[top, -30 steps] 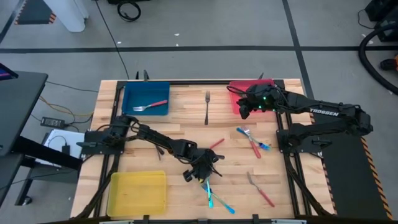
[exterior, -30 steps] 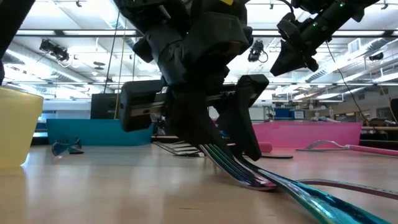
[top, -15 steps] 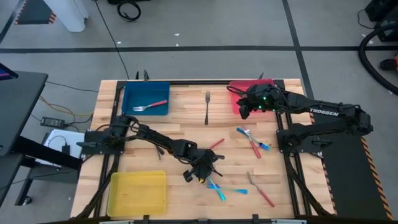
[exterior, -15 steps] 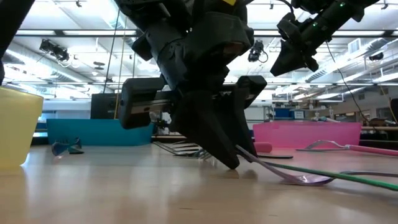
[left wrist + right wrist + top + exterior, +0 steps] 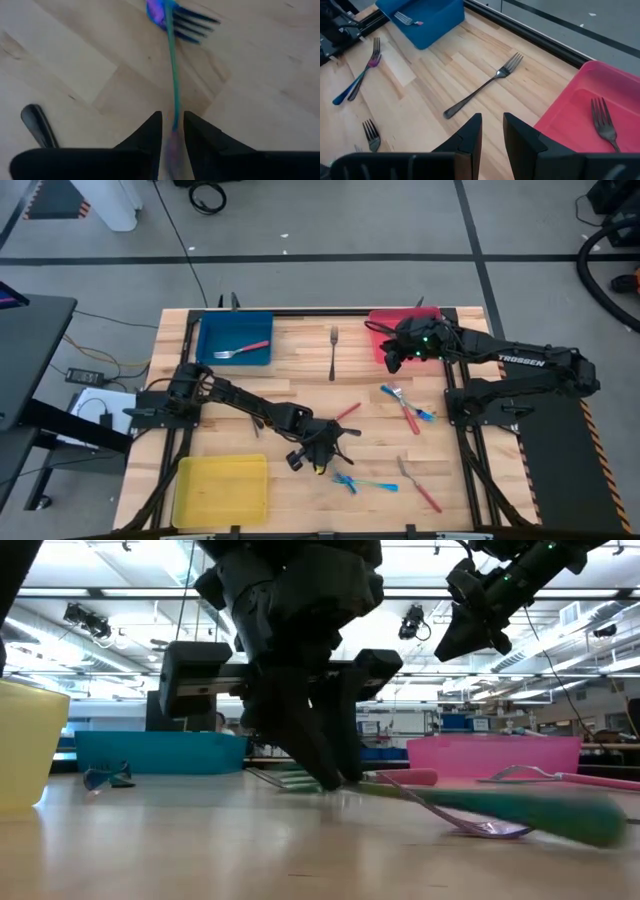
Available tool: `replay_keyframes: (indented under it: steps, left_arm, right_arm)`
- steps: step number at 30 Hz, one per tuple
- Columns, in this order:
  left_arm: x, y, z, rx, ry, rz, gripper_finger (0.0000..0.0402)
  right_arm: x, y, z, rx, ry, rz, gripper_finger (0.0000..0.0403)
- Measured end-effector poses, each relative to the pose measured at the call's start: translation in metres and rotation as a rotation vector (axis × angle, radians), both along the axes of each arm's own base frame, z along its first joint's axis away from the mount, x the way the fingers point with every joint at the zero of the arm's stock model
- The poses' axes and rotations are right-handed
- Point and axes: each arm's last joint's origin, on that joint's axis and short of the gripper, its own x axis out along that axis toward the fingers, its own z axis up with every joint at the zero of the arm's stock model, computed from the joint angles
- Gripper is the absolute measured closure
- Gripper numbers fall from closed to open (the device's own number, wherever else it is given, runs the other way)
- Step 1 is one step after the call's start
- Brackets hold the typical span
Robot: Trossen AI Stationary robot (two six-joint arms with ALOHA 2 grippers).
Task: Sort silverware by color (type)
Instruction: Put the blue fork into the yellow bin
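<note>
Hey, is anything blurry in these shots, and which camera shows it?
Low view: the blue-cyan fork smears into a soft green streak, likely motion blur. Left wrist view: its head end goes fuzzy between the jaws, another fork's tines crisp. High view: no smear.

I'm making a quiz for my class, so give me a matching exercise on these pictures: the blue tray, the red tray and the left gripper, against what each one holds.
Things:
1. blue tray
2. red tray
3. left gripper

Holds:
A. dark grey fork
B. blue-cyan fork, by its head end
C. pink-handled fork

Pairs: 1-C, 2-A, 3-B
</note>
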Motion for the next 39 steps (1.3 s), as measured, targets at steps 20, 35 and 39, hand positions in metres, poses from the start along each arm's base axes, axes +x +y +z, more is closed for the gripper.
replay_keyframes:
  steps: [20, 35, 39]
  left_arm:
    - [0.002, 0.001, 0.017, -0.010, -0.076, 0.013, 0.0365]
    - [0.007, -0.004, 0.017, -0.021, -0.132, -0.002, 0.0283]
    - [0.010, 0.000, 0.005, -0.014, -0.106, 0.009, 0.0283]
  right_arm:
    - [0.002, 0.006, 0.000, -0.001, -0.001, 0.034, 0.0315]
    - [0.002, 0.006, 0.000, -0.002, -0.001, 0.033, 0.0315]
    - [0.002, 0.006, 0.000, -0.003, -0.001, 0.032, 0.0315]
